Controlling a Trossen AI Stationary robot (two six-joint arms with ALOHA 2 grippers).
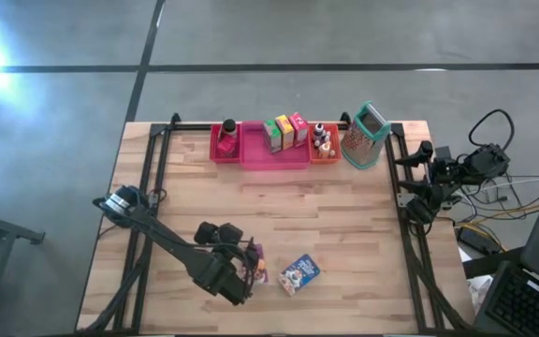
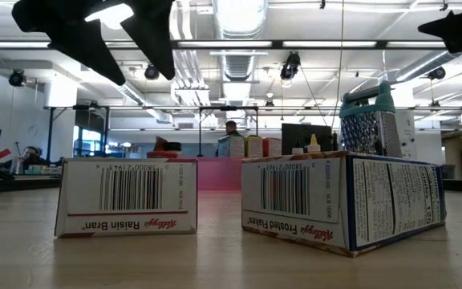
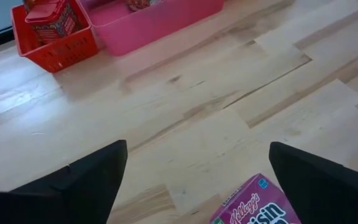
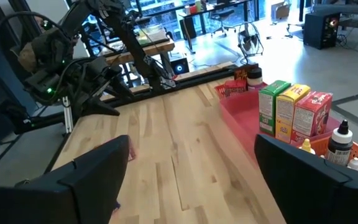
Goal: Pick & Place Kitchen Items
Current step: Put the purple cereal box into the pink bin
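Note:
My left gripper (image 1: 248, 271) (image 3: 197, 152) is open and hangs above the near middle of the table, over the purple Raisin Bran box (image 1: 258, 272) (image 3: 258, 206). The low view shows that gripper (image 2: 147, 76) well above the box (image 2: 127, 197), which lies on the table. A blue Frosted Flakes box (image 1: 299, 273) (image 2: 343, 201) lies just to its right. Green, yellow and red boxes (image 1: 285, 132) (image 4: 294, 112) stand in the pink tray. Small bottles (image 1: 322, 139) stand in the orange tray. My right gripper (image 1: 408, 183) (image 4: 191, 146) waits open at the table's right edge.
A red tray (image 1: 225, 145) holding a red item, a pink tray (image 1: 274, 155) and an orange tray (image 1: 325, 155) line the far edge. A metal grater with a teal handle (image 1: 365, 138) stands to their right. Bare wood (image 1: 279, 201) lies between trays and boxes.

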